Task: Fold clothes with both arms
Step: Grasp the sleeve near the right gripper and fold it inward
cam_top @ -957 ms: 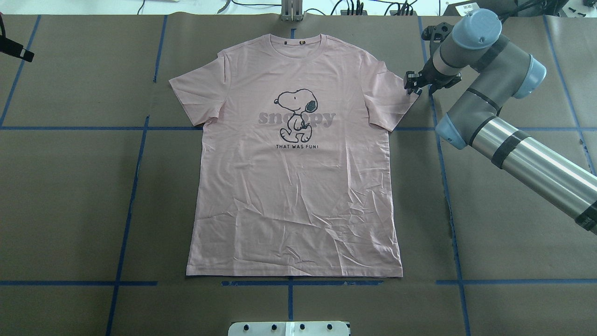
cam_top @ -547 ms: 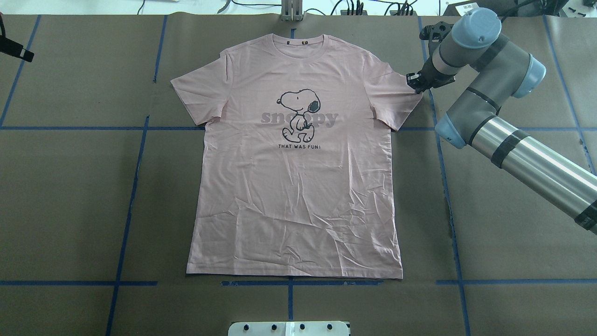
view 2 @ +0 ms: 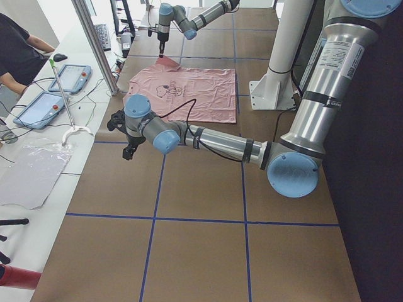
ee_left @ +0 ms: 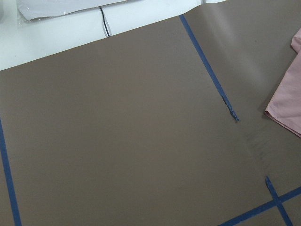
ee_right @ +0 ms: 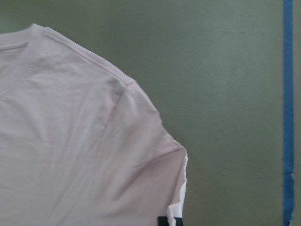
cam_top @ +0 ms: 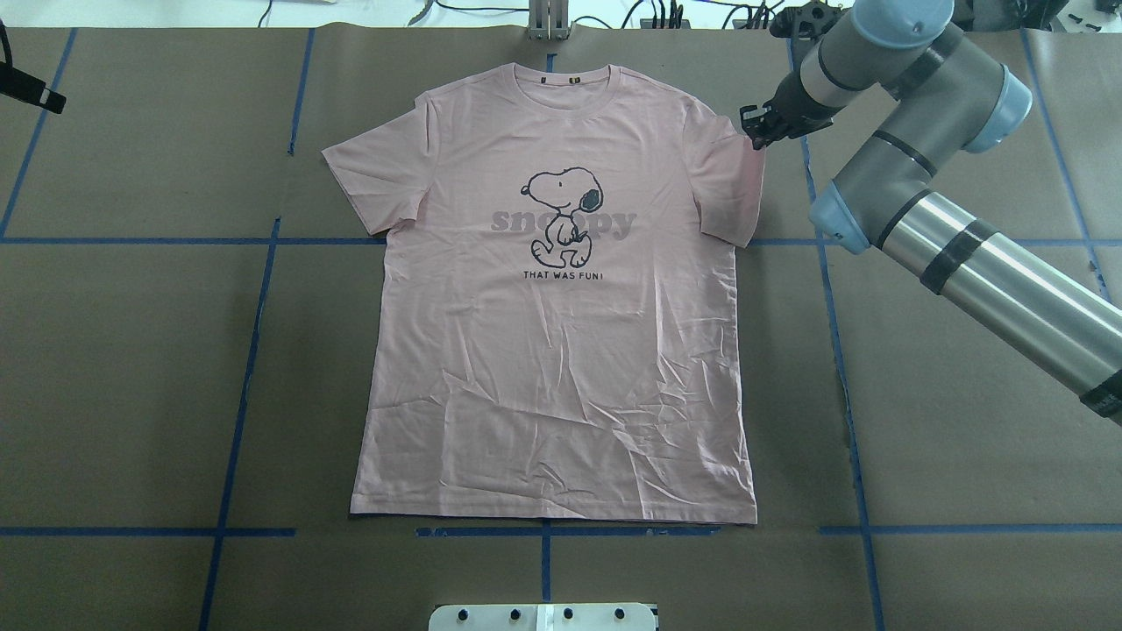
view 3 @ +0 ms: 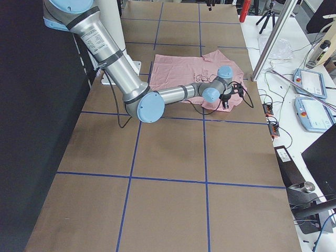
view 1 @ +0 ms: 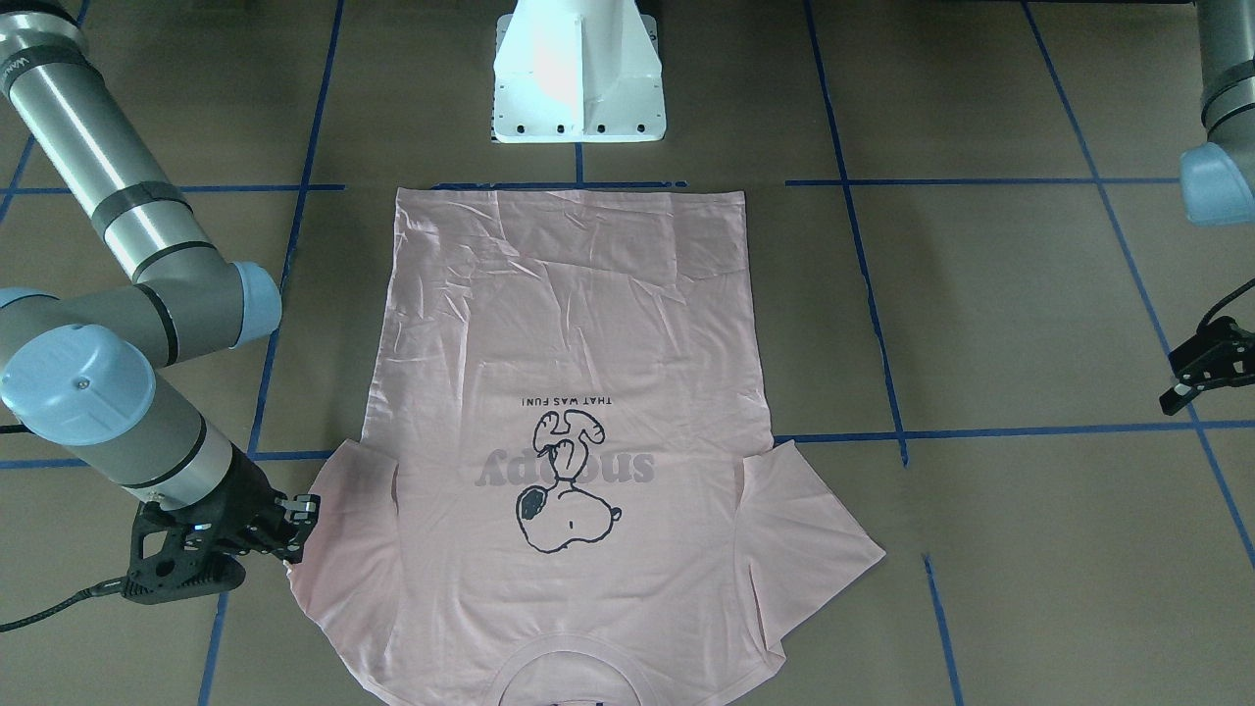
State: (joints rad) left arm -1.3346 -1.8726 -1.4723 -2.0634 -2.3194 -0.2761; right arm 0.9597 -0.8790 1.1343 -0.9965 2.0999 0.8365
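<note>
The pink T-shirt is lying flat, print up, its hem nearest the white pedestal base. The right gripper is clamping one sleeve's edge, far from that base. The left gripper is hovering well apart from the shirt, and whether its jaws are apart or together cannot be told.

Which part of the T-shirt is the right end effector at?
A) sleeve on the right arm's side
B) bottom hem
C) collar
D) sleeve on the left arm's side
A: the overhead view shows the right end effector at the outer edge of the T-shirt sleeve on its own arm's side.
</note>
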